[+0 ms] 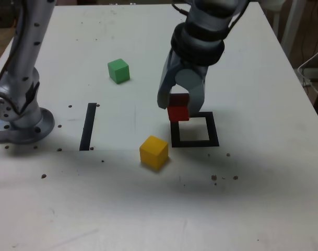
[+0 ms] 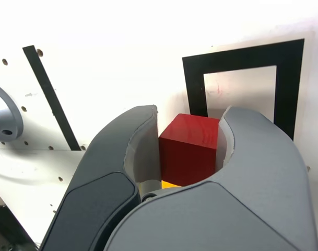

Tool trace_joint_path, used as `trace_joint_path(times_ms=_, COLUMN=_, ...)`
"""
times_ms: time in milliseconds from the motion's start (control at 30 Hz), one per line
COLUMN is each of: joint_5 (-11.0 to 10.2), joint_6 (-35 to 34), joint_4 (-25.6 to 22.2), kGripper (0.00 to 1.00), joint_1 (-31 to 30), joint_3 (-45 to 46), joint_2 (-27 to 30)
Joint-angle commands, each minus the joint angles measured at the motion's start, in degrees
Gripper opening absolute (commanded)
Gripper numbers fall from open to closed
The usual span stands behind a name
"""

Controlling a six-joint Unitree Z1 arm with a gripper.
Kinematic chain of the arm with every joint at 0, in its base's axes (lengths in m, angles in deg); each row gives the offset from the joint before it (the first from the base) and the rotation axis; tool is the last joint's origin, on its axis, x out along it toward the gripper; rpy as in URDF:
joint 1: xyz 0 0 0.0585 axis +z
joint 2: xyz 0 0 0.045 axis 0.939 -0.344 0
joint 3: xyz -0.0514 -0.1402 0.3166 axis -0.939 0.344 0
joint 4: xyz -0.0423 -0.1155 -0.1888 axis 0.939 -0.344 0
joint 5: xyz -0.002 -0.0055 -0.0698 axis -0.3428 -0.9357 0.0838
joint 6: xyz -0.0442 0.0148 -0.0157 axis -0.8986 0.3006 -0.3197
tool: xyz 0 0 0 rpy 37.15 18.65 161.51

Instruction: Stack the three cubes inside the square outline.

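**First cube in the grip, none yet placed in the frame**

In the exterior view, the yellow cube (image 1: 154,151) sits nearest the camera, on the bare white table (image 1: 252,209), just off the lower-left corner of the square outline (image 1: 195,130). Behind it the gripper (image 1: 180,104) hangs over the outline's left edge, its jaws clamped on the red cube (image 1: 178,112). That cube looks to be held just above the tape, not yet set down. The green cube (image 1: 118,70) stands well apart, farther back and toward this view's left. A straight black strip (image 1: 88,126) lies to the left of the yellow cube, near the arm's base (image 1: 20,123). The count here is three cubes, one of each colour, one outline and one strip. The white centre of the outline is empty, so no cube is stacked yet, and I judge the task to be at its first placement, with yellow and green both left to fetch.

In the wrist view, the gripper (image 2: 190,151) fills the foreground, closed on the red cube (image 2: 189,149). A sliver of yellow (image 2: 169,184) shows beneath it. Beyond lie the square outline (image 2: 192,83), its centre bare, and the black strip (image 2: 50,97). Only one whole cube shows here.
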Motion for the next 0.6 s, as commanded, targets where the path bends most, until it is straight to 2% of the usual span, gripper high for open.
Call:
trace_joint_path(times_ms=0, joint_5=-0.10, joint_6=-0.16, joint_4=0.75, kGripper=0.28, joint_1=-0.07, joint_3=0.05, joint_2=-1.01)
trace_joint_path(times_ms=567, joint_5=-0.04, joint_6=-0.23, joint_4=2.81, kGripper=0.31, joint_1=0.13, joint_3=-1.49, joint_2=-4.64)
